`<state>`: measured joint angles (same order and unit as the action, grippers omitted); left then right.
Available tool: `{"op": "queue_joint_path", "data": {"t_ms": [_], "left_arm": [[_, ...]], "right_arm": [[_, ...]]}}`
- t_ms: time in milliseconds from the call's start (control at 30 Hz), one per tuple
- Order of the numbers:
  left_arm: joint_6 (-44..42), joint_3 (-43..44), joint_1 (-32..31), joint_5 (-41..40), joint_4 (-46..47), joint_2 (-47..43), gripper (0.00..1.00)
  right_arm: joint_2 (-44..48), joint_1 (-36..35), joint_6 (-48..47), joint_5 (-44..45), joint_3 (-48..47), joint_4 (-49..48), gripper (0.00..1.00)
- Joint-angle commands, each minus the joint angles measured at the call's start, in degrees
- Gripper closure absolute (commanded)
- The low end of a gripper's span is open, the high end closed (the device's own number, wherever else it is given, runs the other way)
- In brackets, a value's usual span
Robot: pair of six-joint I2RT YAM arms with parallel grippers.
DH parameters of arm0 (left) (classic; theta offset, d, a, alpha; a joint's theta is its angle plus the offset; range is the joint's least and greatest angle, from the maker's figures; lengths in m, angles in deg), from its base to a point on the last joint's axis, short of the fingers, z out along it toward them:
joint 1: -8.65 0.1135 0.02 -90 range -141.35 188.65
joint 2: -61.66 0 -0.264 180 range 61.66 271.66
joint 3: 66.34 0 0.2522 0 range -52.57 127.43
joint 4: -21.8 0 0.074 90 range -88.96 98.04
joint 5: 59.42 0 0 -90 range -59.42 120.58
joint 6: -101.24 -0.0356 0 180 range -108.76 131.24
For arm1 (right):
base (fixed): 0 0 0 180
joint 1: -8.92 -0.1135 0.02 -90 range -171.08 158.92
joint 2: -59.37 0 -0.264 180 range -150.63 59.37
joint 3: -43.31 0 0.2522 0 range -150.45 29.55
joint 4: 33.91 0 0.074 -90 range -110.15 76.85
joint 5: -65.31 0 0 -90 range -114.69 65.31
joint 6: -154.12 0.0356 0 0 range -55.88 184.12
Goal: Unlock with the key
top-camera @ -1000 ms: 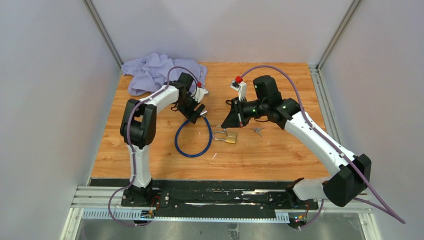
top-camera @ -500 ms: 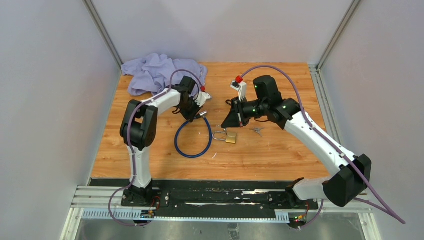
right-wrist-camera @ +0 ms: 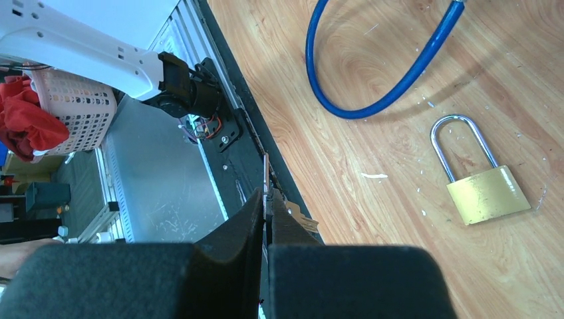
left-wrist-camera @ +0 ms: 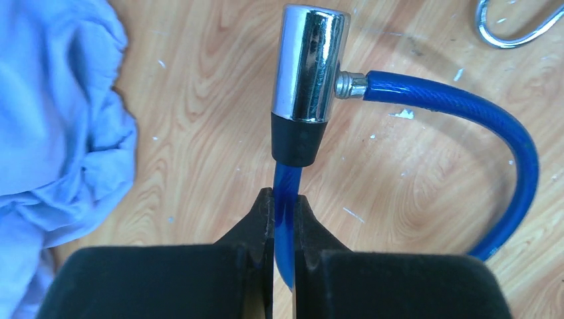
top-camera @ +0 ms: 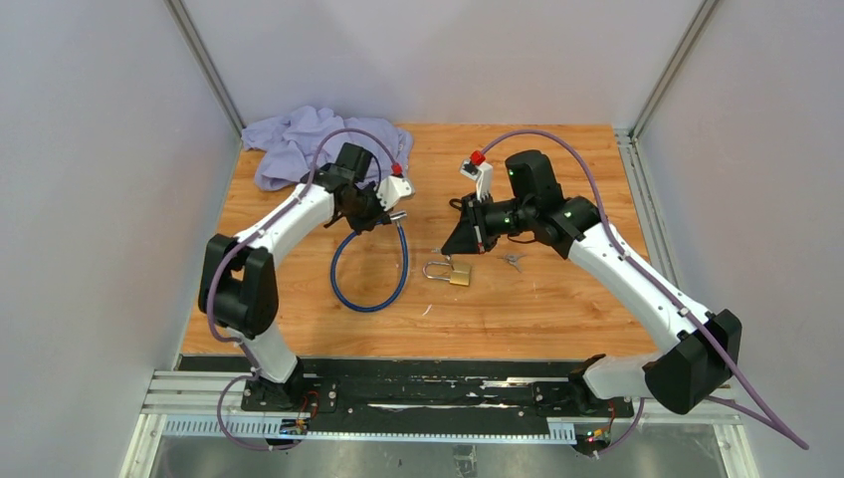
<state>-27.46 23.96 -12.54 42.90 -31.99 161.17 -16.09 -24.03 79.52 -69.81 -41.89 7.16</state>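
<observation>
A blue cable lock (top-camera: 368, 271) hangs looped from my left gripper over the wooden table (top-camera: 557, 309). Its chrome cylinder (left-wrist-camera: 310, 63) points away from my left gripper (left-wrist-camera: 284, 199), which is shut on the blue cable (left-wrist-camera: 287, 193) just behind the cylinder's black collar. In the top view the left gripper (top-camera: 381, 216) is at the top of the loop. My right gripper (right-wrist-camera: 268, 199) hovers above the table, shut on a thin key (right-wrist-camera: 267, 189), and a second key (right-wrist-camera: 300, 219) dangles beside its tip. A brass padlock (right-wrist-camera: 487, 193) lies flat with its shackle closed, just below the right gripper (top-camera: 448, 246).
A crumpled purple cloth (top-camera: 299, 139) lies at the back left of the table, close to the left arm. Loose small keys (top-camera: 513, 261) rest to the right of the padlock (top-camera: 453, 271). White walls close in three sides. A basket (right-wrist-camera: 66, 109) stands beyond the near edge.
My left gripper has shut on the blue cable and lifted it. The left elbow has swung out to the left. The right arm has stayed put.
</observation>
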Motion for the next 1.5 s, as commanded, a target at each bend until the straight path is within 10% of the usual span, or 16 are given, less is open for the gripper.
{"op": "queue_joint_path", "data": {"t_ms": [0, 1067, 1467], "left_arm": [[-3.27, 0.27, -0.25, 3.72, -2.88, -6.17, 1.0], [-36.28, -21.62, -0.24, 25.94, -3.87, -58.0, 1.0], [-25.85, -28.53, -0.21, 26.36, 12.81, -65.41, 1.0]], "right_arm": [[1.21, -0.09, -0.41, 1.09, -1.26, 0.87, 0.99], [-2.63, -13.46, -7.8, 10.34, -15.0, 13.76, 1.0], [2.35, -22.61, -9.85, 18.95, -16.19, 15.97, 0.99]]}}
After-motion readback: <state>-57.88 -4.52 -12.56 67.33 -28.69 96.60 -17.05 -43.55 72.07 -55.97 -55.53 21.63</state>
